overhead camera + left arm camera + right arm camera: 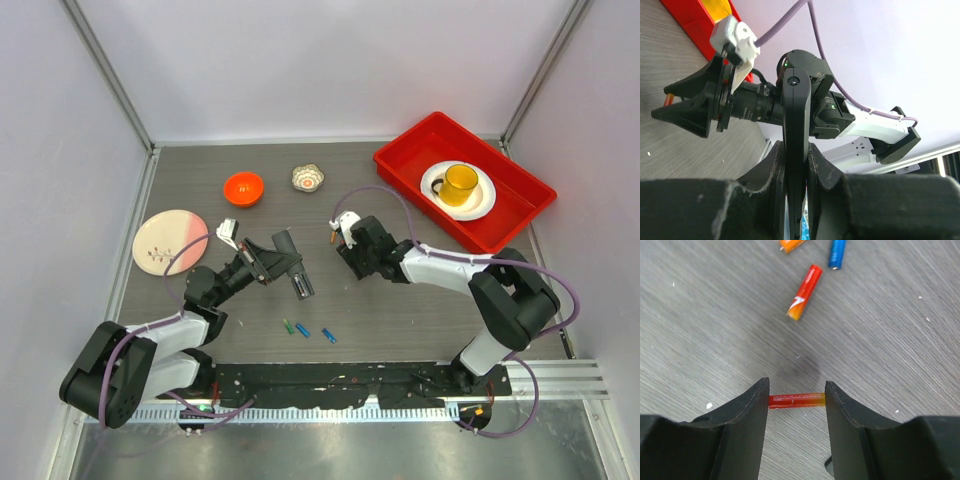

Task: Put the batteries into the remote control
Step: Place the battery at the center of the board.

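My left gripper [266, 262] is shut on the black remote control [297, 280] and holds it off the table. In the left wrist view the remote [795, 115] stands edge-on, clamped in the gripper [796, 167]. My right gripper [337, 240] is shut on a red battery [797, 400], held by its two ends between the fingers [747, 410] just above the table. Red-orange [804, 292], blue [837, 252] and orange [792, 244] batteries lie on the table beyond it. Green [288, 326] and two blue batteries [302, 330] [328, 336] lie near the front.
An orange bowl [243, 187] and a small patterned bowl [308, 178] stand at the back. A pink plate [170, 241] lies at the left. A red tray [405, 135] at the back right holds a white plate and a yellow mug [459, 183].
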Controlling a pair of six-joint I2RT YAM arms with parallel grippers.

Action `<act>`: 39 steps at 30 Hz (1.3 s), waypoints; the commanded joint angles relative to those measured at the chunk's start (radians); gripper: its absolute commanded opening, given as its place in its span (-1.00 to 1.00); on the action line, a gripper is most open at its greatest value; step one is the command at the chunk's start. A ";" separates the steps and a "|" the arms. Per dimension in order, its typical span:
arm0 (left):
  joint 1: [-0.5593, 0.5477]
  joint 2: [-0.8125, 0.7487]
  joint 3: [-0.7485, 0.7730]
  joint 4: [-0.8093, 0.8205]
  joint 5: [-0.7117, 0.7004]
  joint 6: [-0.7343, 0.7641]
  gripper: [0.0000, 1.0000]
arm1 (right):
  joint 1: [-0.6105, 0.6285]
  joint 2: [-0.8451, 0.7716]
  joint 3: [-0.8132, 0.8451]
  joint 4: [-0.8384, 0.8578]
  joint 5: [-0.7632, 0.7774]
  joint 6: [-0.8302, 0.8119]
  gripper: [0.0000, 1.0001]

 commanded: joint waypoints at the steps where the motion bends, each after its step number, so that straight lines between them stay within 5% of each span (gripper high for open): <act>1: -0.004 -0.015 -0.001 0.063 0.006 -0.007 -1.00 | 0.004 -0.030 -0.049 0.085 -0.097 -0.253 -0.26; 11: -0.004 -0.042 -0.017 0.075 -0.006 -0.007 -0.99 | -0.029 -0.027 -0.037 0.030 -0.236 -0.496 -0.24; 22: -0.005 -0.052 -0.021 0.072 -0.008 -0.006 -1.00 | -0.052 -0.042 -0.059 0.034 -0.226 -0.441 0.17; 29: -0.007 -0.055 -0.024 0.065 -0.008 -0.003 -1.00 | -0.054 -0.073 -0.049 0.059 -0.197 -0.413 0.25; 33: -0.007 -0.056 -0.023 0.055 -0.012 0.000 -0.99 | -0.052 -0.201 -0.049 0.240 -0.146 -0.301 0.28; 36: -0.007 -0.056 -0.020 0.049 -0.012 0.002 -0.99 | -0.054 -0.263 -0.058 0.373 0.021 -0.072 0.36; 38: -0.007 -0.058 -0.023 0.037 -0.015 0.006 -1.00 | -0.080 -0.291 -0.059 0.390 0.149 0.303 0.49; 39: -0.005 -0.058 -0.023 0.036 -0.018 0.009 -1.00 | -0.100 -0.286 0.010 0.229 0.120 0.425 0.57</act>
